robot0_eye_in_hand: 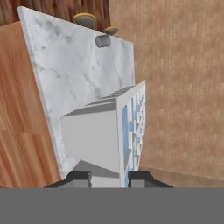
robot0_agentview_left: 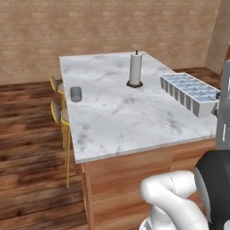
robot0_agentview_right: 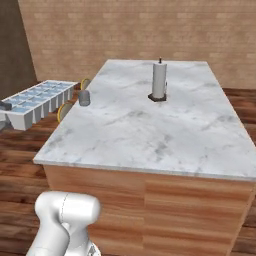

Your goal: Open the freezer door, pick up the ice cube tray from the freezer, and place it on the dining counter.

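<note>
We have the tray (robot0_agentview_left: 188, 93) up at counter height, level, cells upward, so it can travel over the counter (robot0_agentview_left: 121, 117) without tipping and be set down flat. From the left base camera it hangs over the counter's right edge; from the right base camera the tray (robot0_agentview_right: 36, 102) seems to float off to the left of the slab, so we judge it is at the near corner, at most partly over the marble and not resting on it. Our gripper (robot0_eye_in_hand: 109, 176) grips it by one short end: in the hand view the two dark fingertips (robot0_eye_in_hand: 78, 176) stand close on either side of the tray's end, well apart, with a wide part of it between them, and the tray (robot0_eye_in_hand: 100, 131) runs away from the hand toward the counter (robot0_eye_in_hand: 74, 83). Holding by the end leaves the whole underside free for landing. Ahead on the marble a paper-towel roll (robot0_agentview_left: 135, 68) stands upright mid-slab and a small grey cup (robot0_agentview_left: 76, 94) sits near the stools (robot0_agentview_left: 58, 112), both well apart from the tray, so we think the near stretch is open for the placing.
</note>
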{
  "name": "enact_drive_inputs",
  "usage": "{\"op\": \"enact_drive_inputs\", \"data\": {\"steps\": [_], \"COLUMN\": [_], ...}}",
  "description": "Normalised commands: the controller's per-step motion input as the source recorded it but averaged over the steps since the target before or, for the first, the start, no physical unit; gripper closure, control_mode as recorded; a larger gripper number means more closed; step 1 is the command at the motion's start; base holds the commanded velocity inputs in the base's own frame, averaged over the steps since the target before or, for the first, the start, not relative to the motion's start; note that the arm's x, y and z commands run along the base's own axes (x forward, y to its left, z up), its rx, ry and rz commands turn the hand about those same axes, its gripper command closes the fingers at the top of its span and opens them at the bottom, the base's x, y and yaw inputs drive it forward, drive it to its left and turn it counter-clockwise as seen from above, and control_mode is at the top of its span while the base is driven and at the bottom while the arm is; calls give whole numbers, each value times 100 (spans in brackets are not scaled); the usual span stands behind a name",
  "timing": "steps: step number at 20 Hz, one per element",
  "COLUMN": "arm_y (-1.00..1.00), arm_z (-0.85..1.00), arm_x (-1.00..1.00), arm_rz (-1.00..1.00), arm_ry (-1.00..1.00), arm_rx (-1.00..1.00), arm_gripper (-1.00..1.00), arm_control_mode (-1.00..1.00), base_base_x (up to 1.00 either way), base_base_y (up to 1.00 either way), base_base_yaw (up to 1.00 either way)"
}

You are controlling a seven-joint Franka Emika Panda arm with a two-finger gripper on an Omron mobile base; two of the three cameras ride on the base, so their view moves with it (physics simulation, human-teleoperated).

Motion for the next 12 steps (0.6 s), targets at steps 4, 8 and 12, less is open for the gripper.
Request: {"op": "enact_drive_inputs", "data": {"steps": [4, 8, 12], "arm_y": [0, 0, 0], "arm_z": [0, 0, 0], "arm_x": [0, 0, 0], "arm_rz": [0, 0, 0], "arm_ry": [0, 0, 0], "arm_rx": [0, 0, 0], "arm_gripper": [100, 100, 100], "arm_control_mode": [100, 100, 100], "base_base_x": [56, 61, 63], "base_base_y": [32, -19, -33], "base_base_yaw": [10, 19, 16]}}
